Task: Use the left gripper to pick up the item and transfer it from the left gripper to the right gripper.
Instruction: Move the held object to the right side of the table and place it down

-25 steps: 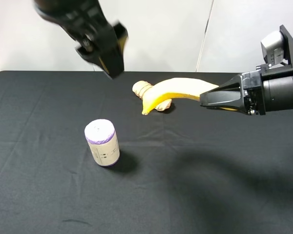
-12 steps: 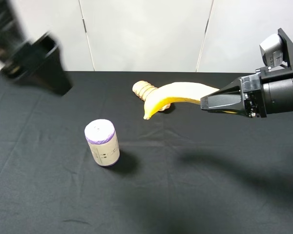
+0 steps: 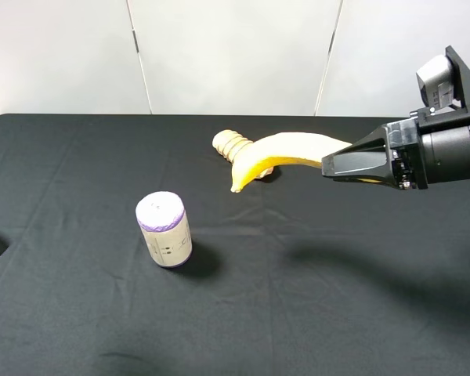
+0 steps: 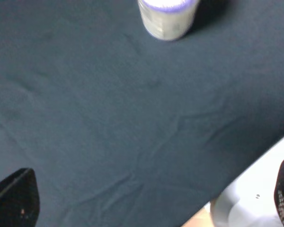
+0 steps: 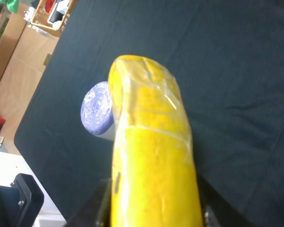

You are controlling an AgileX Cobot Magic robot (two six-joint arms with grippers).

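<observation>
Right claw: my right claw [image 3: 329, 163] is pinched on the thick end of the banana [image 3: 286, 149], at the right of the scene and up off the tabletop [image 3: 337, 298].
Left claw: my left claw [image 4: 149, 196] is spread wide with nothing between its fingertips [image 4: 14, 198]. Only a fingertip shows at the left edge of the high view. Its own camera looks down on cloth, the purple-topped cylinder and the tabletop's edge.
Banana, place: in the air, clear of the cloth, reaching left from my right claw toward the far middle.
Banana, long axis: left to right, curving, with the free tip dipping left and a little near.
Banana and bread loaf: the free half crosses in front of the bread loaf [image 3: 231, 143]. I cannot tell whether they touch.
Purple-topped cylinder: the cylinder [image 3: 164, 229] stands upright, near and left, well apart from the banana.
Nearer arm: the right, since it holds the fruit. The left is far off to the left.
Task, my judgement: the handover looks complete, as only my right claw grips the banana.
Next, my judgement: just keep the grip steady.
</observation>
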